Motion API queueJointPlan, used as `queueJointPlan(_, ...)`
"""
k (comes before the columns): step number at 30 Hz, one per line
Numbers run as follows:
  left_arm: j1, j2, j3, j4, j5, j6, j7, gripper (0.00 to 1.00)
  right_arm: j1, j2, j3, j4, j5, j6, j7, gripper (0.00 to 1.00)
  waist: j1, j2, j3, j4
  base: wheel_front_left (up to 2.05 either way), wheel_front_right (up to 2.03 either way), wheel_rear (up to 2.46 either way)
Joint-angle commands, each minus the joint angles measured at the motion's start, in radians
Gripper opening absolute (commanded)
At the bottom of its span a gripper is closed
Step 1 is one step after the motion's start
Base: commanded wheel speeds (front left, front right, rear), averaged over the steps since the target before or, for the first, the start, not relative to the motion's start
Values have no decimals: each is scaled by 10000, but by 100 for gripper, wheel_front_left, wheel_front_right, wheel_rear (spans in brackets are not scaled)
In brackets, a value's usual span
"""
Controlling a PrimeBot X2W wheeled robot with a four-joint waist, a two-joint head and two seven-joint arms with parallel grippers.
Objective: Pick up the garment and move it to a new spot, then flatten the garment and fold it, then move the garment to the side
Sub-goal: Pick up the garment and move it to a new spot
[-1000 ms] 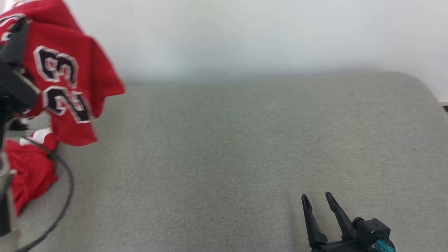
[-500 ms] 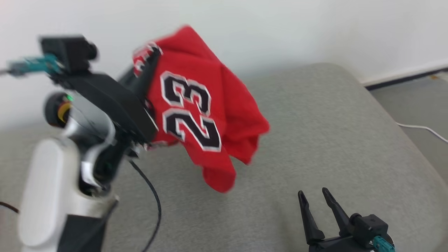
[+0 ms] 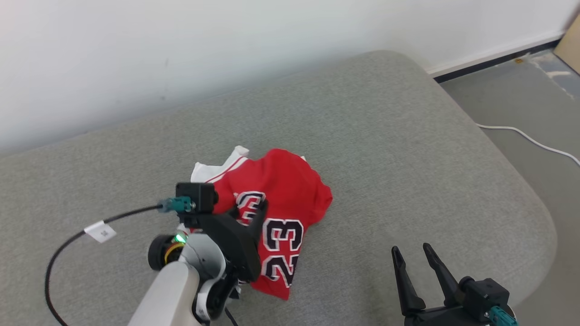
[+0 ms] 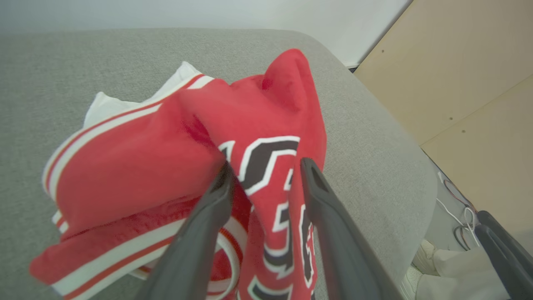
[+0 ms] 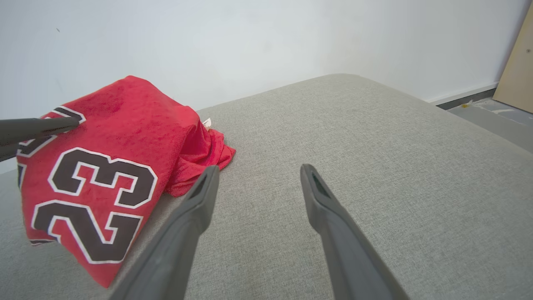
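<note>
Straddling the garment [image 4: 266, 104], left gripper [image 4: 266, 168] parted, wrist view

Red garment [image 3: 290, 190] (black-white numerals); grey surface [image 3: 408, 136].

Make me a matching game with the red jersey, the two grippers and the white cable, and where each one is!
Things:
1. red jersey
2. left gripper
3. right gripper
4. white cable

Places and states:
A. open, over bare grey cushion
B. on the floor
C. crumpled on the grey cushion
D. open, jersey cloth between its fingers

Pairs: 1-C, 2-D, 3-A, 4-B
</note>
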Motion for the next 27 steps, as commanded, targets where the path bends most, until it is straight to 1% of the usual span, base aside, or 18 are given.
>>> queueJointPlan(1, 175, -11, -71, 135, -253, -43, -197, 100, -80, 7, -13, -68, -15, -21, 19, 100, -1, -1, -31, 274, 0, 0, 0)
queueJointPlan(4, 194, -87, -369, 234, -543, -74, -1043, 100, -47, 6, -132, -86, -98, -21, 50, 100, -1, -1, -137, 652, 0, 0, 0)
queueJointPlan(9, 720, -83, -565, -335, -1101, -18, -3069, 100, 203, 3, -432, -71, -163, -21, 104, 100, -1, -1, -484, 1272, 0, 0, 0)
queueJointPlan(12, 1252, -63, -485, -720, -896, 68, -4235, 100, 357, 3, -696, -115, -197, -21, 139, 100, -1, -1, -685, 1647, 0, 0, 0)
queueJointPlan(16, 2287, 174, -97, -1138, -622, 170, -5517, 100, 603, 6, -1043, -217, -319, -21, 206, 100, -1, -1, -948, 2151, 0, 0, 0)
queueJointPlan(20, 3533, 383, 513, -1804, -3, 342, -5899, 100, 780, 3, -1285, -422, -497, -21, 342, 100, -1, -1, -1177, 2489, 0, 0, 0)
queueJointPlan(21, 3533, 383, 513, -1804, -3, 342, -5899, 100, 780, 3, -1285, -422, -497, -21, 342, 100, -1, -1, -1177, 2489, 0, 0, 0)
queueJointPlan(23, 4111, 488, 1100, -2477, 637, 371, -5913, 100, 878, 4, -1392, -508, -574, -21, 382, 100, -1, -1, -1263, 2669, 0, 0, 0)
queueJointPlan(27, 5461, 402, 2054, -3136, 1697, 304, -5915, 100, 1096, 4, -1488, -663, -642, -21, 478, 100, -1, -1, -1418, 2971, 0, 0, 0)
